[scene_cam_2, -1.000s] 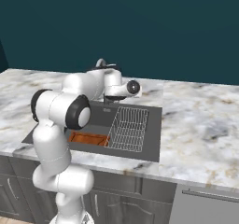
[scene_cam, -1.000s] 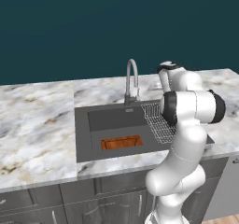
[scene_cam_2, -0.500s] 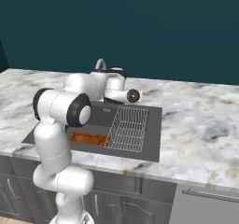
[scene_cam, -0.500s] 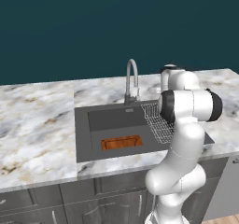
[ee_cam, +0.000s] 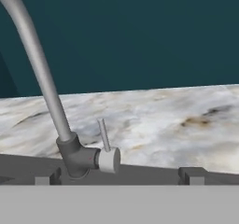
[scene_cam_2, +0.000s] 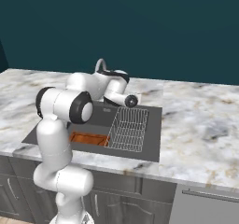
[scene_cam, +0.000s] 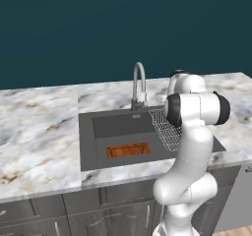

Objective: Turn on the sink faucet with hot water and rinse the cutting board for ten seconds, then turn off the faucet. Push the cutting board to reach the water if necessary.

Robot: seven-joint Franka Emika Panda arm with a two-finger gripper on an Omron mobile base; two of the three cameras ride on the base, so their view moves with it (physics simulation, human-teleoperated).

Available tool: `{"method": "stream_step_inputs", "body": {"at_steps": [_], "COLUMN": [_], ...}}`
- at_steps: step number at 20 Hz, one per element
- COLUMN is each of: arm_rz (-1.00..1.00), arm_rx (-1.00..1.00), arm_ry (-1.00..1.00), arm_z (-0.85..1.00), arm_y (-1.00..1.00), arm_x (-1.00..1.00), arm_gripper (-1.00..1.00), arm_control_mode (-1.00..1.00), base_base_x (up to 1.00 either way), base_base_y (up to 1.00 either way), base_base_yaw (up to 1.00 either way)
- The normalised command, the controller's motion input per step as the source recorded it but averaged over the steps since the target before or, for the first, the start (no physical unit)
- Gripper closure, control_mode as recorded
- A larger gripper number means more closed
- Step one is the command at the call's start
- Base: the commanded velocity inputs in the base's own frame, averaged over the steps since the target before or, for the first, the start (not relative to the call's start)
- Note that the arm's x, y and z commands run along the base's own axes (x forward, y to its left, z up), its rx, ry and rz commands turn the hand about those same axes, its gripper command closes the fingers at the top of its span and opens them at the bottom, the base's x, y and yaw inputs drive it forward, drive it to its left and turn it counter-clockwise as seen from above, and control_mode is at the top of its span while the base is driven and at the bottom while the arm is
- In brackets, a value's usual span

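— Looking at the sink faucet (ee_cam: pixel 44 73), where do you think the end effector (ee_cam: pixel 116 174) takes hold?

— On the thin upright lever (ee_cam: pixel 103 134) beside the base, I think. It is rigid metal, small and smooth, so the fingers can slip; a push from the side seems safer than a pinch. The jaws stand wide apart and hold nothing.

— And the cutting board (scene_cam: pixel 128 151)?

— It lies flat on the floor of the sink (scene_cam: pixel 101 127), near the front edge, away from the spout at the back edge. It looks light and stiff, so it probably slides easily when pushed. No water runs yet.
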Motion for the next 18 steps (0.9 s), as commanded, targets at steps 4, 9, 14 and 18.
{"method": "stream_step_inputs", "body": {"at_steps": [4, 9, 14, 18], "arm_rz": [-0.02, -0.02, -0.01, 0.0], "arm_rx": [0.0, 0.0, 0.0, 0.0], "arm_ry": [-0.06, -0.05, -0.06, -0.05], "arm_z": [-0.1, -0.11, -0.08, -0.01], "arm_y": [0.08, 0.06, 0.07, 0.08], "arm_x": [0.12, 0.02, 0.0, 0.06], "arm_gripper": [-1.0, -1.0, -1.0, -1.0], "arm_control_mode": [-1.0, -1.0, -1.0, -1.0], "base_base_x": [0.0, 0.0, 0.0, 0.0], "base_base_y": [0.0, 0.0, 0.0, 0.0], "base_base_yaw": [0.0, 0.0, 0.0, 0.0]}}
